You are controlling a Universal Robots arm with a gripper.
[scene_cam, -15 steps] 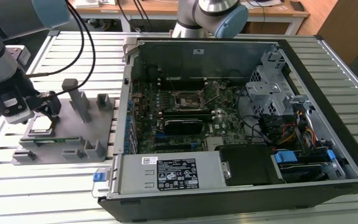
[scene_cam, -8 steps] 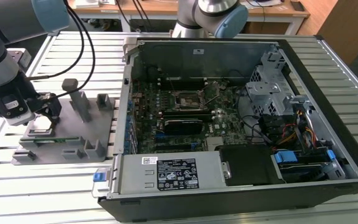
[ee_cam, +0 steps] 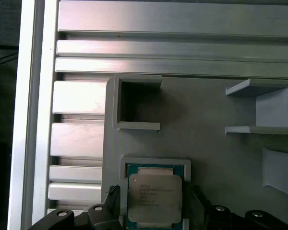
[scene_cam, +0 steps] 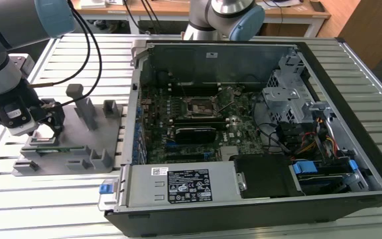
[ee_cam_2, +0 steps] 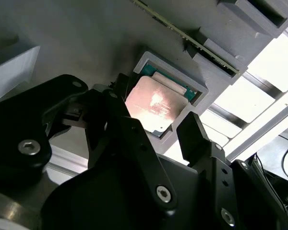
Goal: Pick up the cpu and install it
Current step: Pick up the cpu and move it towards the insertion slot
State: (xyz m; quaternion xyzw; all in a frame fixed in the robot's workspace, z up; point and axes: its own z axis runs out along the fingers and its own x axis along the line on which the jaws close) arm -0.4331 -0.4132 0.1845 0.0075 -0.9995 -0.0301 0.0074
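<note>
The cpu (ee_cam: 155,196) is a flat square chip with a silver-grey top and a green edge. It lies in a shallow square pocket of the grey plastic fixture (ee_cam: 206,143), and the second wrist view shows the cpu (ee_cam_2: 156,103) from an angle. My gripper (ee_cam: 155,205) is open, with one black finger (ee_cam: 113,197) on each side of the pocket and a gap to the chip. In the exterior view my gripper (scene_cam: 45,124) hangs low over the fixture (scene_cam: 78,159) at the exterior view's left.
An open computer case (scene_cam: 350,99) lies at the exterior view's right, with the motherboard's square socket (scene_cam: 198,105) in its middle. Upright grey posts (scene_cam: 85,112) stand on the fixture beside my gripper. A thin green board (ee_cam_2: 192,40) sits edge-up in a fixture slot. The table (scene_cam: 58,209) is slatted aluminium.
</note>
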